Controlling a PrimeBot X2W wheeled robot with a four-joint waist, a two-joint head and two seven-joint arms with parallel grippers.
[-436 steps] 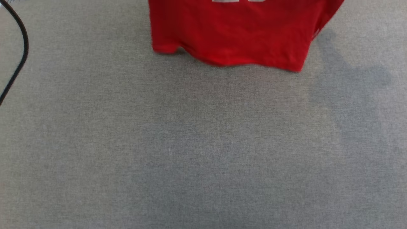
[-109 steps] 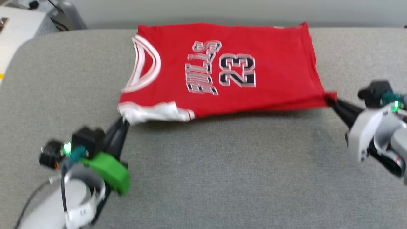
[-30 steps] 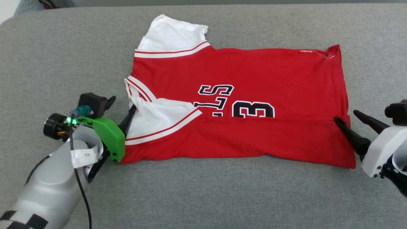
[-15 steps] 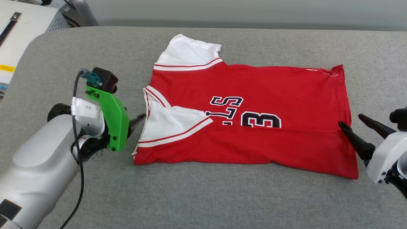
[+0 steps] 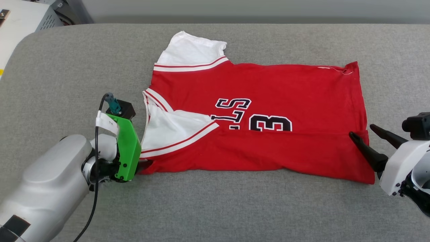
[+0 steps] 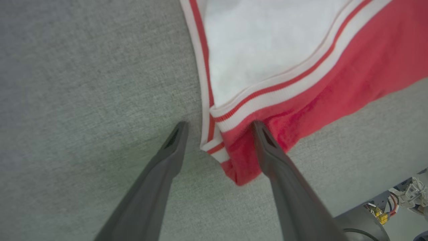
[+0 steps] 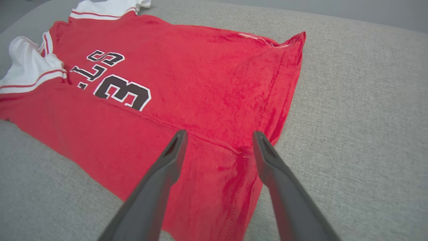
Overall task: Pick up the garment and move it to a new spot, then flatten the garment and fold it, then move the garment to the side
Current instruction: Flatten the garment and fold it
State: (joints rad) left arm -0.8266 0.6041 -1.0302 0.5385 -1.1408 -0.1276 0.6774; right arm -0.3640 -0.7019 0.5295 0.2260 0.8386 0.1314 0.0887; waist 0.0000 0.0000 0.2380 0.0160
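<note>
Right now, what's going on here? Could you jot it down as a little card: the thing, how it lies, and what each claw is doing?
Thing: red shirt with white sleeves, on a grey padded surface
Lie: spread out, near edge folded up over part of the lettering
Sleeves: near sleeve folded onto the chest, far sleeve lying flat
Left claw: open, one finger on each side of the shirt's near corner at the collar end
Right claw: open, at the hem end of the fold
Grip: neither claw is clamped on the shirt
</note>
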